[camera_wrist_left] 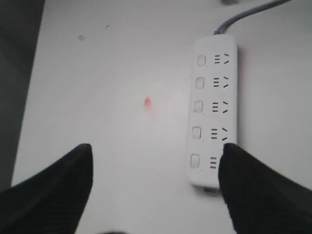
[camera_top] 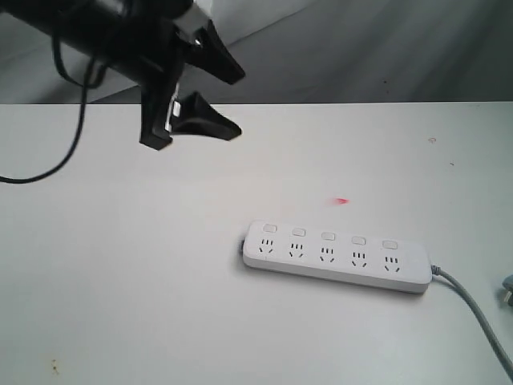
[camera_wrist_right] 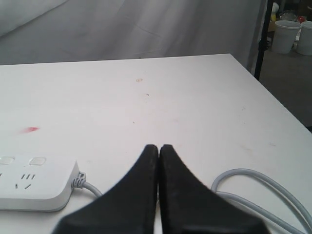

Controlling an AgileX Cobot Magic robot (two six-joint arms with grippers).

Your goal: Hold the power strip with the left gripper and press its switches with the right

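Observation:
The white power strip (camera_top: 337,257) lies flat on the white table, its five small switches (camera_top: 328,236) in a row above the sockets and its grey cable (camera_top: 473,309) running off to the right. My left gripper (camera_top: 232,100) hangs open in the air at the upper left, well away from the strip. The left wrist view shows the power strip (camera_wrist_left: 213,112) under one black fingertip (camera_wrist_left: 234,156), with nothing between the fingers of the left gripper (camera_wrist_left: 158,153). My right gripper (camera_wrist_right: 159,147) is shut and empty; the strip's cable end (camera_wrist_right: 34,187) lies beside it. It is out of the exterior view.
A small red mark (camera_top: 342,200) lies on the table behind the strip. The grey cable (camera_wrist_right: 258,190) loops near the right gripper. A grey plug (camera_top: 508,290) peeks in at the right edge. White buckets (camera_wrist_right: 285,34) stand on the floor beyond the table's edge.

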